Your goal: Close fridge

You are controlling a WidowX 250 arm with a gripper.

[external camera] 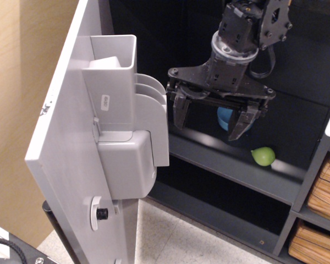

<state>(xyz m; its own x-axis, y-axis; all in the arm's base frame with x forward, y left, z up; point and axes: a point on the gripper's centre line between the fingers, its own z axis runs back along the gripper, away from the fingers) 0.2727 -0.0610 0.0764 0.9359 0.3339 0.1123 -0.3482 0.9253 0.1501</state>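
Observation:
The fridge (pixel 154 33) is a black cabinet with dark shelves, and it stands open. Its light-grey door (pixel 71 159) is swung out toward me on the left, showing the inner face with grey bins (pixel 126 159). My gripper (pixel 209 124) hangs in front of the open cabinet, right of the door's bins and apart from them. Its jaws are spread wide with nothing between them. A blue object (pixel 225 118) sits on the shelf behind the fingers, partly hidden. A green pear-like fruit (pixel 263 156) lies on the same shelf (pixel 236 165) to the right.
A grey shelf unit (pixel 313 176) with woven baskets (pixel 327 187) stands at the right edge. Speckled floor (pixel 181 236) lies below. A tan wall (pixel 16 82) is behind the door on the left. A black object (pixel 11 253) sits at the bottom left corner.

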